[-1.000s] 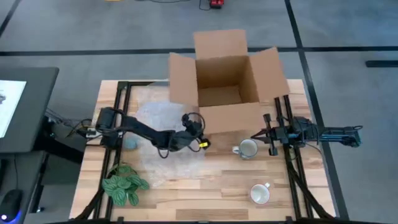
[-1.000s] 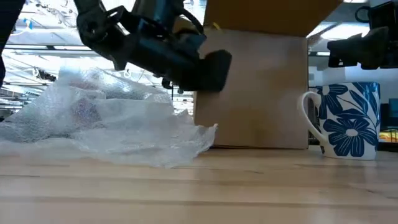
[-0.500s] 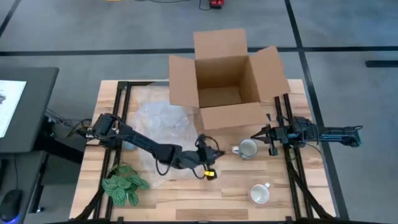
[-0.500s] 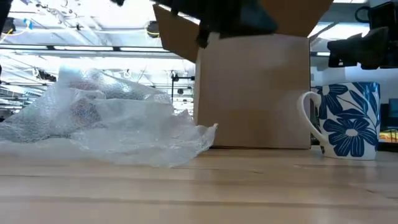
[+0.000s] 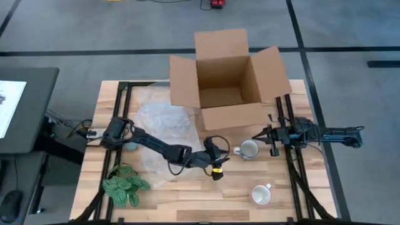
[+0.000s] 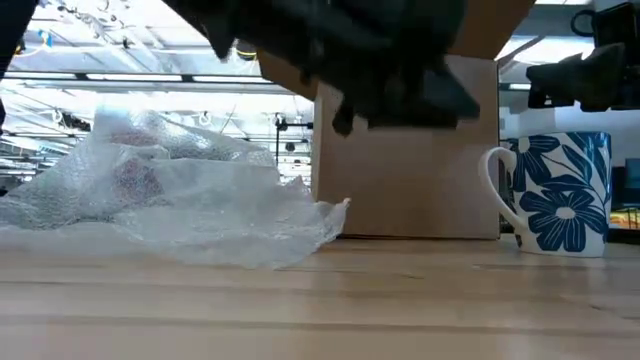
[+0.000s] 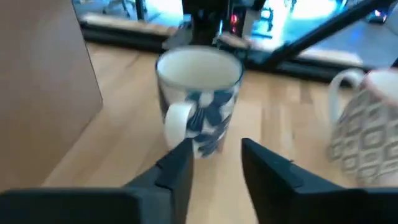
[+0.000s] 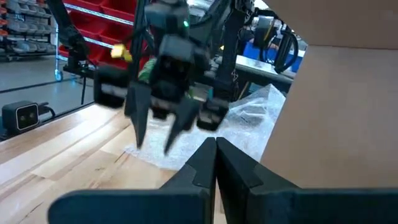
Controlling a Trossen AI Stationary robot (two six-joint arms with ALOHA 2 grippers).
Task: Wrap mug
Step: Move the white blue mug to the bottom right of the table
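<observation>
A white mug with blue flowers (image 5: 249, 149) stands upright on the table in front of the cardboard box (image 5: 228, 81), its handle (image 7: 177, 124) turned toward my left gripper. My left gripper (image 7: 216, 146) is open, low over the table just left of the mug (image 7: 199, 93), its fingers pointing at the handle and holding nothing. A crumpled sheet of bubble wrap (image 5: 161, 128) lies on the table left of the box. My right gripper (image 5: 256, 135) waits shut just right of the mug, above the table.
A second mug with a grey pattern (image 5: 261, 194) stands near the front right. A potted plant (image 5: 125, 185) is at the front left corner. The open box takes up the far middle. Bare wood lies along the table's near edge (image 6: 320, 300).
My left gripper has swung away from the bubble wrap beside the box, toward the table's near edge and then right, and now points at the blue-flowered mug. The bubble wrap and both mugs have stayed in place.
</observation>
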